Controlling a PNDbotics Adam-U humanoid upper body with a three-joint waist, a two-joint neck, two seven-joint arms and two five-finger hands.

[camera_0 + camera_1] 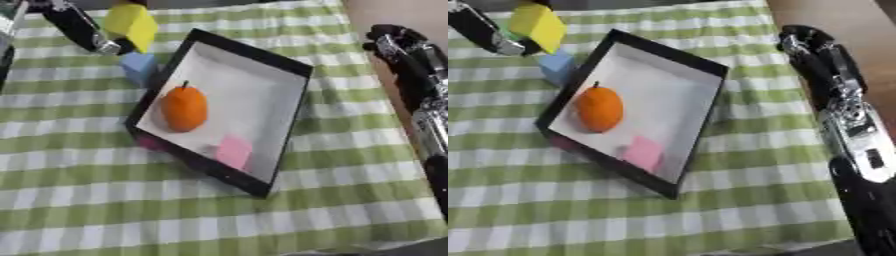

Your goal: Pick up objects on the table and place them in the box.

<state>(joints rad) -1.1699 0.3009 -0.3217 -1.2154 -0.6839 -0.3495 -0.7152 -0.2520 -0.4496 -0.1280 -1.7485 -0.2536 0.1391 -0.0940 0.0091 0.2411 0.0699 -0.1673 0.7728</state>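
Note:
A black-rimmed box (pixel 293 67) with a white floor lies askew in the middle of the table. Inside it are an orange fruit (pixel 185 108) and a pink block (pixel 234 151). At the top left my left hand (pixel 80 29) is shut on a yellow block (pixel 131 22), which hangs above the cloth just beyond the box's far-left corner. Below it, a light blue block (pixel 138 67) sits on the cloth against the box's left wall. Something small and magenta (pixel 149 143) peeks out at the box's near-left edge. My right hand (pixel 808 42) hovers at the right, fingers relaxed, holding nothing.
A green and white checked cloth (pixel 131 200) covers the table. Bare brown tabletop (pixel 833 15) shows at the far right past the cloth's edge. My right forearm (pixel 855 135) runs down the right side.

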